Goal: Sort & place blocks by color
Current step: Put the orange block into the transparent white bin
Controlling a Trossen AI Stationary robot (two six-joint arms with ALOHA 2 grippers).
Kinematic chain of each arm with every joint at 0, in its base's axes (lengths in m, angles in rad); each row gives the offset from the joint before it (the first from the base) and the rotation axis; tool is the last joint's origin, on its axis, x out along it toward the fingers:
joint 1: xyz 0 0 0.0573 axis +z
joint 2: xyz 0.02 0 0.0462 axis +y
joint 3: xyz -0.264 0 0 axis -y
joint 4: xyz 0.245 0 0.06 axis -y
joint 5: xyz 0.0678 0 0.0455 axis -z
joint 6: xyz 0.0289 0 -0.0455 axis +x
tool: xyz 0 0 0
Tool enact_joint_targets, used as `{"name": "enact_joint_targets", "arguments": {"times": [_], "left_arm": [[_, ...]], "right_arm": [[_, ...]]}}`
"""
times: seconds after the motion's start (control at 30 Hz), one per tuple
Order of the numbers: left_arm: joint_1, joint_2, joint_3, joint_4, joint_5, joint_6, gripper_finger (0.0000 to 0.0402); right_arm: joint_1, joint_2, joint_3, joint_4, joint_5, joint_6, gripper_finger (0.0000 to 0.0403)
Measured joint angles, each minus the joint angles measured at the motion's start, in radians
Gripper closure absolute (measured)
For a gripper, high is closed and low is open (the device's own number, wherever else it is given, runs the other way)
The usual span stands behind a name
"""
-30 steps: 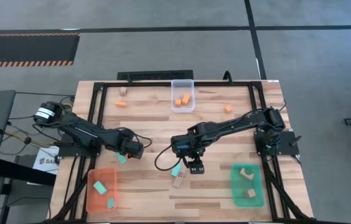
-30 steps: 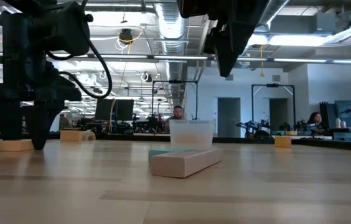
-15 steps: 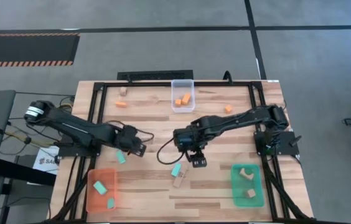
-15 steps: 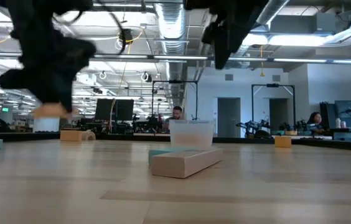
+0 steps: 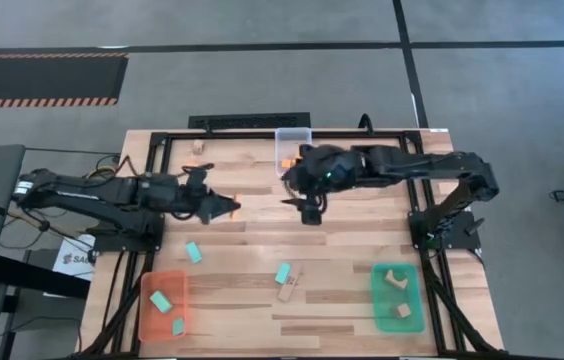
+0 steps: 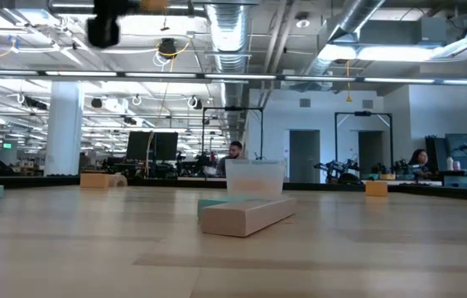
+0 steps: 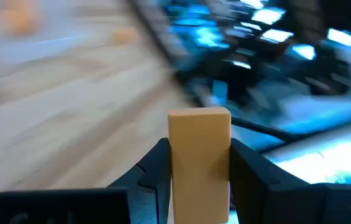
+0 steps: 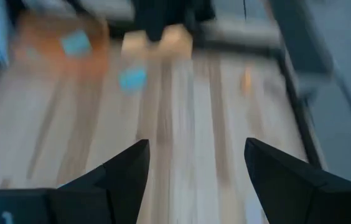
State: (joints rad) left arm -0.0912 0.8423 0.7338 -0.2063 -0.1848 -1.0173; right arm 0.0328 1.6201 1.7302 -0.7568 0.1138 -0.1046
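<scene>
My left gripper (image 5: 224,207) is up above the table's left middle, shut on a small tan-orange block (image 7: 198,155). The block also shows at the top of the low view (image 6: 149,4). My right gripper (image 5: 309,211) hangs open and empty just near of the clear tray (image 5: 294,140), which holds orange blocks (image 5: 288,162). Two teal blocks (image 5: 194,252) (image 5: 283,272) and a long tan block (image 5: 288,291) lie flat on the table. My left gripper pinches the block's two opposite sides (image 7: 175,158) between its two fingers. The block's end sticks out past the fingertips. The fingers lie roughly level, pointing toward the table's right. The block is lifted clear of the table.
An orange tray (image 5: 149,322) with teal blocks stands at the near left, and a green tray (image 5: 417,300) with tan blocks at the near right. A tan block (image 5: 198,147) and an orange block (image 5: 194,168) lie at the far left. A black frame borders the table.
My left gripper has risen with the tan-orange block and gone toward the far edge and a little right, leaving a teal block on the table. My right gripper has risen from the near middle and gone toward the far edge, up to the clear tray.
</scene>
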Motion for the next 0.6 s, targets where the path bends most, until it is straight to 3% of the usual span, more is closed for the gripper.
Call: {"name": "enact_joint_targets", "arguments": {"times": [0.13, 0.27, 0.4, 0.6], "left_arm": [[0.014, 0.017, 0.000, 0.221, 0.224, 0.189, 0.0307], [0.037, 0.042, -0.001, 0.334, 0.401, 0.197, 0.0307], [0.047, 0.070, -0.002, 0.362, 0.478, 0.170, 0.0307], [0.048, 0.142, 0.001, 0.452, 0.514, 0.150, 0.0307]], "right_arm": [[-0.003, 0.009, -0.002, 0.185, -0.126, -0.104, 0.0121], [-0.002, 0.024, -0.002, 0.311, -0.274, -0.203, 0.0121], [-0.001, 0.038, -0.002, 0.407, -0.346, -0.258, 0.0121], [-0.001, 0.037, -0.001, 0.453, -0.409, -0.256, 0.0121]]}}
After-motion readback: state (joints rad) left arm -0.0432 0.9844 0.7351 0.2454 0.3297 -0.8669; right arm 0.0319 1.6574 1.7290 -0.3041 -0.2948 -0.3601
